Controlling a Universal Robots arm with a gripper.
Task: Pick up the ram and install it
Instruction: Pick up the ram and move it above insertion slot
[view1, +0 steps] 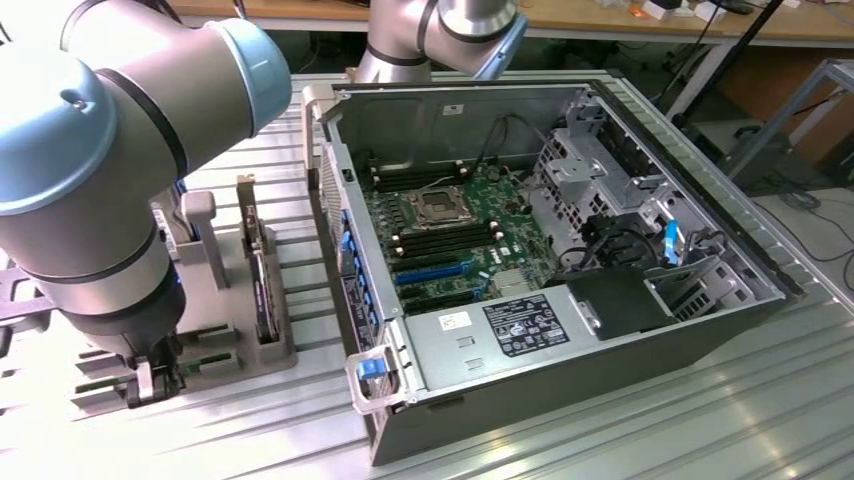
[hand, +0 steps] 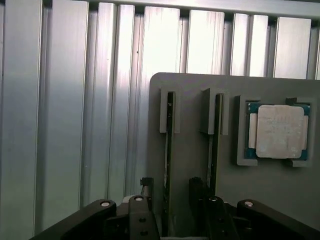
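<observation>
— Fingers stand apart, one on each side of the ram, and are not closed on it as far as I can tell.
— Where does it sit?
— On edge in a slot of the grey holder on the ribbed worktop. A second stick stands just beside it, and a processor lies in its own pocket further along. The open computer case is well apart, its motherboard facing up.
— How will it handle?
— Light, thin and stiff, I judge, but fragile: chips and contacts should not be squeezed hard. The two flat faces near the middle of its upper edge look the best hold, pressed evenly so it does not tilt in the slot.
</observation>
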